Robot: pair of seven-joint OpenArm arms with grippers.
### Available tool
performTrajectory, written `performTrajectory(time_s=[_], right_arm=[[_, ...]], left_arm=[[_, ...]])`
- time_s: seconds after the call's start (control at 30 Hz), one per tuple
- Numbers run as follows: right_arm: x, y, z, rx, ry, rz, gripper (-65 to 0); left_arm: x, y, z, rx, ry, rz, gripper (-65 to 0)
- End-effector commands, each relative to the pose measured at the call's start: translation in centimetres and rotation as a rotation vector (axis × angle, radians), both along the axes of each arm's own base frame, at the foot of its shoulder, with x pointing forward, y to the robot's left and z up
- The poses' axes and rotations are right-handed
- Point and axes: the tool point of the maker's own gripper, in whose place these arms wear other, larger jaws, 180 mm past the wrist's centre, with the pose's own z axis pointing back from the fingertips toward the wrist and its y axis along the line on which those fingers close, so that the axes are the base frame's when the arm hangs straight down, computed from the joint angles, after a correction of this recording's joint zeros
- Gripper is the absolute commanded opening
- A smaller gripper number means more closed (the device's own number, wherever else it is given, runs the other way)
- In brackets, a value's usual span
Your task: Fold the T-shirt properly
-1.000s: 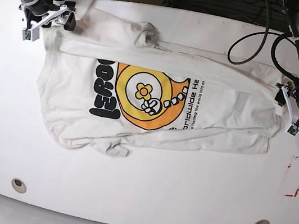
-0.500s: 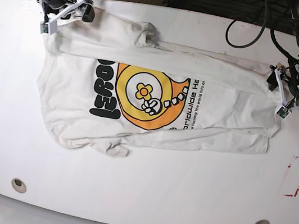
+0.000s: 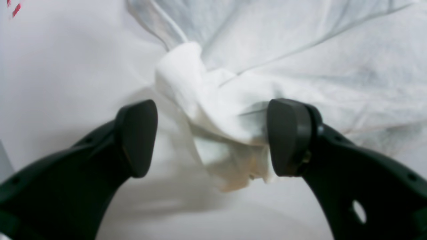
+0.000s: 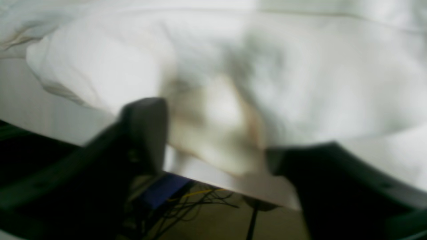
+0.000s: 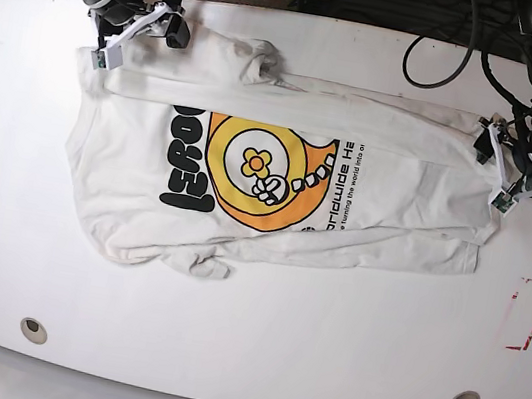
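While the T-shirt (image 5: 280, 176) lies spread on the white table (image 5: 246, 328) (flower picture facing up), the left gripper (image 3: 211, 138) sits at its 3 o'clock edge, jaws wide apart around a bunched corner. The right gripper (image 4: 213, 133), at 10 o'clock, is open too, with blurry cloth between.

Robot lab: white rounded table (image 5: 242, 348), dangling black cables (image 5: 450, 62) (red-striped tape marker (image 5: 528, 314)).
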Motion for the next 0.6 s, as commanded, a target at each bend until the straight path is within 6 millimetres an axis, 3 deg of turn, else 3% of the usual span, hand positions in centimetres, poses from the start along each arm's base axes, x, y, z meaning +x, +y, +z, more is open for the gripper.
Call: performTrajectory(time_s=[0.0,0.07,0.1,0.17,0.33,0.57], right_arm=[[-0.5,0.2,-0.2,-0.006,0.027,0.012,-46.9],[-0.4,0.2,-0.2,-0.005,0.023,0.012,-61.4],[-0.2,0.2,0.0,-0.006,0.016,0.013,-65.0],[-0.2,0.1,0.1,-0.01,0.011,0.014,-65.0],[0.3,-0.3,2.8,-0.077,-0.057,0.043,-65.0],[2.0,-0.3,6.0,0.002,-0.196,0.085,-65.0]], left_arm=[[0.5,0.6,0.3,0.004,-0.015,0.006,-17.2],[0.3,0.7,0.0,0.0,-0.004,0.01,-17.2],[0.3,0.7,-0.1,-0.001,-0.001,0.011,-17.2],[0.3,0.7,-0.1,-0.001,-0.001,0.011,-17.2],[0.1,0.7,-0.2,-0.002,0.002,0.011,-17.2],[0.0,0.8,-0.3,-0.001,0.006,0.013,-17.2]])
